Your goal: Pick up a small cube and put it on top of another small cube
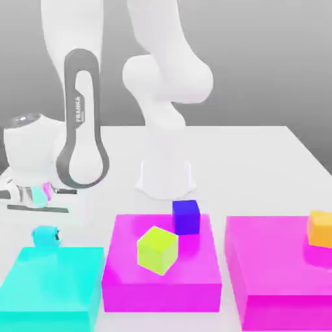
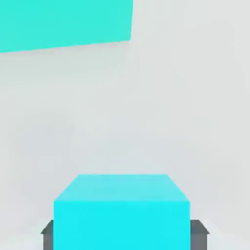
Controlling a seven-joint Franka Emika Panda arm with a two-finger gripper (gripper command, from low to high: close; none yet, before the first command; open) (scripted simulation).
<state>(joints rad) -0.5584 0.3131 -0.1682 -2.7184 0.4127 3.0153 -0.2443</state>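
The small cyan cube (image 1: 44, 235) sits low at the exterior view's left, just behind the large flat cyan block (image 1: 52, 285). My gripper (image 1: 45, 237) reaches down onto it from the white hand above, and dark fingers (image 1: 58, 237) press its sides. In the hand view the cyan cube (image 2: 121, 210) lies between the two grey fingertips (image 2: 47, 234) of the gripper (image 2: 122, 235), shut on it. The small dark blue cube (image 1: 186, 216) stands at the far edge of the middle magenta block (image 1: 162, 279), well off to the exterior view's right of the gripper.
A yellow-green cube (image 1: 157, 249) rests on the middle magenta block. An orange cube (image 1: 320, 228) sits on a second magenta block (image 1: 279, 285) at the right. The arm's white base (image 1: 166, 175) stands behind the blue cube. The flat cyan block (image 2: 66, 22) lies close to the gripper.
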